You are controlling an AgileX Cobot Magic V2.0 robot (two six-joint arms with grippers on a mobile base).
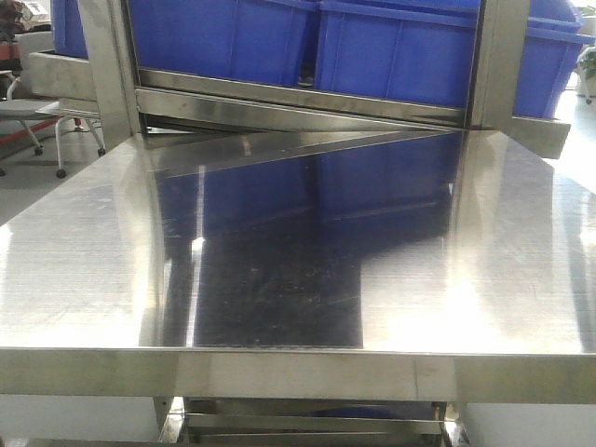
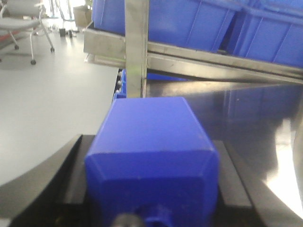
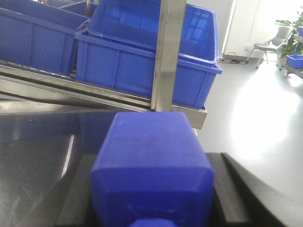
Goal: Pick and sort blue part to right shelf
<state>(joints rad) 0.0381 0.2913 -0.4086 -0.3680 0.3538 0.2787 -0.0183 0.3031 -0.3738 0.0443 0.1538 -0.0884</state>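
Note:
In the right wrist view the blue part (image 3: 152, 161), a square-bodied bottle shape with sloped shoulders and a wide cap toward the camera, sits between black fingers (image 3: 234, 189); my right gripper (image 3: 152, 158) is shut on it. The left gripper (image 2: 151, 142) is shut on another blue block (image 2: 151, 137), which has a flatter top and a small button. The right shelf (image 3: 118, 97), a steel-railed rack carrying large blue bins (image 3: 142, 71), stands just beyond the held part. Neither gripper shows in the front view.
A shiny flat steel table (image 1: 93, 279) fills the front view, with the rack's upright posts (image 1: 498, 65) and blue bins (image 1: 391, 56) behind it. An upright post (image 2: 137, 47) stands directly ahead of the left gripper. Office chairs (image 2: 28, 23) stand on the grey floor at left.

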